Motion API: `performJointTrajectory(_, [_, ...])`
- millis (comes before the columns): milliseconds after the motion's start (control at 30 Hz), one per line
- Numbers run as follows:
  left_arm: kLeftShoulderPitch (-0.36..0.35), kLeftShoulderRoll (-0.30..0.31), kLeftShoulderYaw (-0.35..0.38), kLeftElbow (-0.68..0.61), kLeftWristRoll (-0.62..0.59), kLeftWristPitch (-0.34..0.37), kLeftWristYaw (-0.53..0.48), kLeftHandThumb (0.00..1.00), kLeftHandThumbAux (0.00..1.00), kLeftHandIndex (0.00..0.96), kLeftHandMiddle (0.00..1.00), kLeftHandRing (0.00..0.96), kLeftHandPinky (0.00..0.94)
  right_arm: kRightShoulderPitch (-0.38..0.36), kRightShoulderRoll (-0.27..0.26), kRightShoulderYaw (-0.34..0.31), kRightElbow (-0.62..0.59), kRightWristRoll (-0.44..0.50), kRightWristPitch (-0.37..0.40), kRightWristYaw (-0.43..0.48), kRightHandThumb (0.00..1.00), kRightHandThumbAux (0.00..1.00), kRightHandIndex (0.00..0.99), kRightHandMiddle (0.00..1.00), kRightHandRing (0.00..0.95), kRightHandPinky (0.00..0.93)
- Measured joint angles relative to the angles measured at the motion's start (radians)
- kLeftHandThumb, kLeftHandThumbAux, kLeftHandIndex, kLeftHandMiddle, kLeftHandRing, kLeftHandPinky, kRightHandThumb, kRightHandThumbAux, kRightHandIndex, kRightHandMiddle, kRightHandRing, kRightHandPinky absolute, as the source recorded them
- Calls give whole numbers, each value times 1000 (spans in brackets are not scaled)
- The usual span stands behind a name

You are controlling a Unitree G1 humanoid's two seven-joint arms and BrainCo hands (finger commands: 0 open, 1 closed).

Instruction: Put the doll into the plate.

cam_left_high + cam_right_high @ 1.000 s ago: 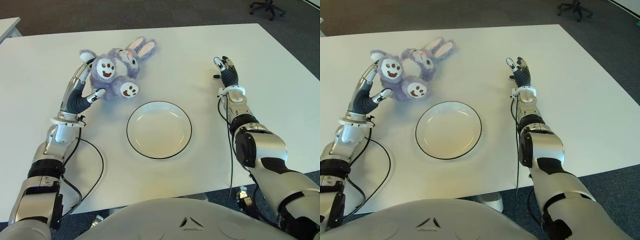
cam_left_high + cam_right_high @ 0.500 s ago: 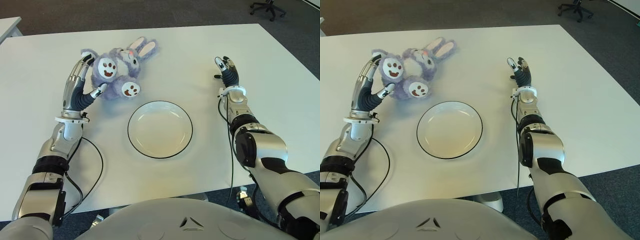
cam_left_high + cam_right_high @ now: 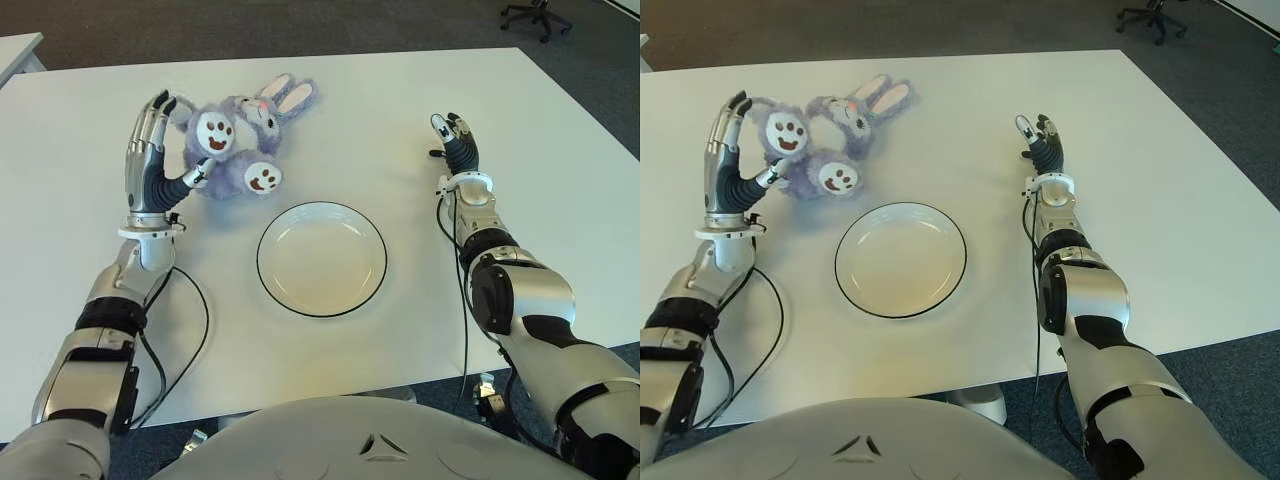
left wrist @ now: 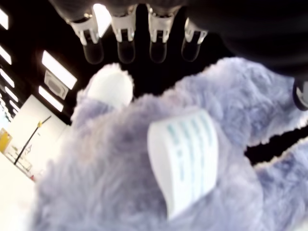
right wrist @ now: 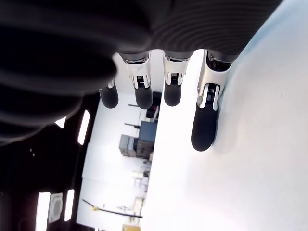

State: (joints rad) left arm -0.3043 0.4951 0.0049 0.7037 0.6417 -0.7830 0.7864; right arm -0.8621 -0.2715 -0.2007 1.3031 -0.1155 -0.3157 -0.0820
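The purple plush rabbit doll (image 3: 238,140) lies on the white table (image 3: 400,100), just beyond the empty white plate (image 3: 321,262) with a black rim. My left hand (image 3: 175,140) stands upright against the doll's left side. Its fingers are straight and its thumb touches the plush. The hand is open and grips nothing. In the left wrist view the doll's fur (image 4: 110,187) and its white label (image 4: 185,159) fill the picture below the straight fingers (image 4: 126,33). My right hand (image 3: 452,140) shows to the right of the plate, open, with its fingers (image 5: 204,120) extended.
A black cable (image 3: 190,320) loops on the table beside my left forearm. Another table's corner (image 3: 15,50) shows at the far left, and an office chair (image 3: 535,15) stands on the dark floor at the back right.
My left hand has lifted from a lean over the doll's paw to upright, fingers straightening off the plush. The doll, plate and right hand have barely moved.
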Motion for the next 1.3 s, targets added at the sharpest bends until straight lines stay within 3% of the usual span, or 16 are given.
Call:
performJointTrajectory(400, [-49,3,-47,54,8,11,82,167,244,0,37,28,0,0,0,0,0,0,0,0,0,378,0,0,0,0])
performJointTrajectory(1300, [-78,9,-104,66,-3,34,73,92,262,0,36,42,0,-2,0,-4,0,0,0,0,0,372,0,0,0,0])
